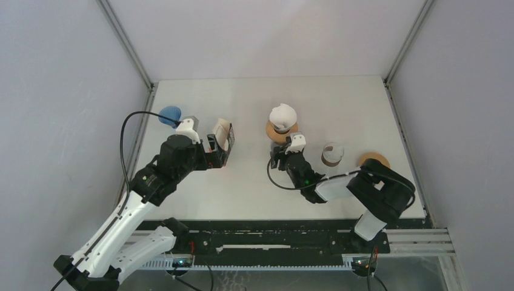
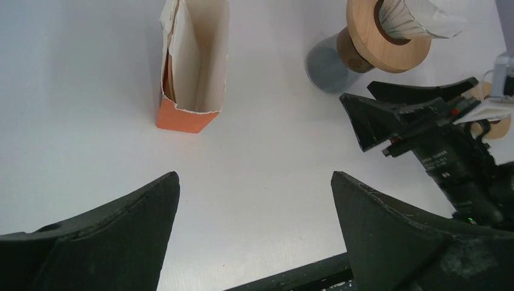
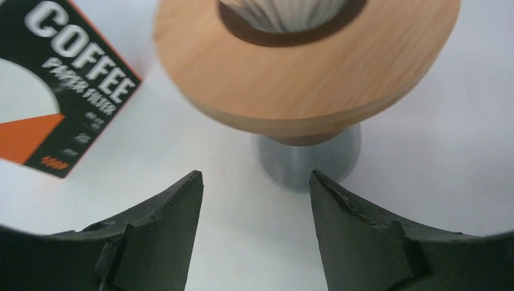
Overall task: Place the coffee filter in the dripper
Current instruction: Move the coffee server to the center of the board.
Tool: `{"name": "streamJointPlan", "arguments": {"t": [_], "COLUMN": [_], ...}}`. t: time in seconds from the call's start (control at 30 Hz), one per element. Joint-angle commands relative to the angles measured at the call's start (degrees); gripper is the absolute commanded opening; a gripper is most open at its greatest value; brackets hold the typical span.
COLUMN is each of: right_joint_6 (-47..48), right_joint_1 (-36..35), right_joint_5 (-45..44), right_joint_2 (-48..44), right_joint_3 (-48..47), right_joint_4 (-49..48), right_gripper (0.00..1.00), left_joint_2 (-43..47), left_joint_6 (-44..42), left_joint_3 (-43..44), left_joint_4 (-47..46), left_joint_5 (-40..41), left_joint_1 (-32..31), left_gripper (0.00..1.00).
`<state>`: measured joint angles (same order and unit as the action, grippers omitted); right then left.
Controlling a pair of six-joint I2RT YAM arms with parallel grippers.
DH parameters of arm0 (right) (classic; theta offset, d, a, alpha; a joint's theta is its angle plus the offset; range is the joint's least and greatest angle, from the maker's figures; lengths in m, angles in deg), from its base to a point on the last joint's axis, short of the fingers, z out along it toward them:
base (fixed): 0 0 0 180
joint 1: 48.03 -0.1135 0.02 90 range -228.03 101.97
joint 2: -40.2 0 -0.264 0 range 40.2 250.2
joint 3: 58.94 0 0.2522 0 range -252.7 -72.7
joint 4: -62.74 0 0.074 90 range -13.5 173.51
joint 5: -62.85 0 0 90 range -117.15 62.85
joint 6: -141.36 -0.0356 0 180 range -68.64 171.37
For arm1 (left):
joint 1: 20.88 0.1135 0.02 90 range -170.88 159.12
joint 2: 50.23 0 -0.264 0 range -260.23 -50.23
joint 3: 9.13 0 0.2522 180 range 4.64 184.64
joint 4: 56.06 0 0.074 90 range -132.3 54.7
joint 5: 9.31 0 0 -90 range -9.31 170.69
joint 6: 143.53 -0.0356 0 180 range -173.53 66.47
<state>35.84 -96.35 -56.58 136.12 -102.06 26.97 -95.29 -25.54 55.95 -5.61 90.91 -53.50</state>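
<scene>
Right hand: fingers parted, nothing between them; low over the table, just near of the dripper.
Dripper: broad wooden collar on a narrower grey base, upright, mid-table.
Coffee filter: white, pleated, seated in the collar's opening and standing proud of it; it lies above and beyond the right hand, clear of both fingers.
Left hand: wide open, empty, facing the filter box, left of the dripper.
Risks: filter looks loosely seated and may spring out. A finger catching the collar's underside would likely tip the dripper on its small foot.
</scene>
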Motion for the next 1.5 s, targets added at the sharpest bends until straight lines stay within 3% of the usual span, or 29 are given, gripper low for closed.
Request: {"name": "streamJointPlan", "arguments": {"t": [0.0,0.33,0.57,0.77,0.93,1.27,1.47], "right_joint_6": [-3.03,-8.39,-8.80,-3.02,-1.46,1.16,1.94], "right_joint_1": [-2.66,-1.29,17.14,35.23,45.54,49.61,47.94], "right_joint_5": [-1.14,2.15,17.98,31.96,42.96,42.87,43.43], "right_joint_2": [-10.42,-37.50,-49.08,-42.92,-36.44,-26.30,-24.73], "right_joint_3": [-1.31,-1.78,-11.23,-20.72,-25.06,-29.02,-27.97], "right_joint_4": [12.37,47.83,73.77,84.43,85.51,90.69,91.06], "right_gripper": [0.74,0.76,0.74,0.73,0.72,0.68,0.57], "left_joint_2": [0.59,1.27,0.95,-0.32,-1.04,-2.14,-2.66], "left_joint_6": [-0.92,-0.77,-0.74,-1.05,-0.99,-2.18,-2.76], "left_joint_3": [-1.45,-2.44,-2.20,-1.80,-1.77,-1.10,-1.09], "left_joint_4": [-2.39,-4.63,-5.37,-6.07,-6.72,-6.57,-6.93], "left_joint_5": [0.59,0.03,-0.18,-0.70,-1.31,-1.88,-2.58], "left_joint_1": [0.83,1.99,2.28,2.40,2.44,2.80,3.00], "left_gripper": [1.00,1.00,1.00,1.00,1.00,1.00,1.00]}}
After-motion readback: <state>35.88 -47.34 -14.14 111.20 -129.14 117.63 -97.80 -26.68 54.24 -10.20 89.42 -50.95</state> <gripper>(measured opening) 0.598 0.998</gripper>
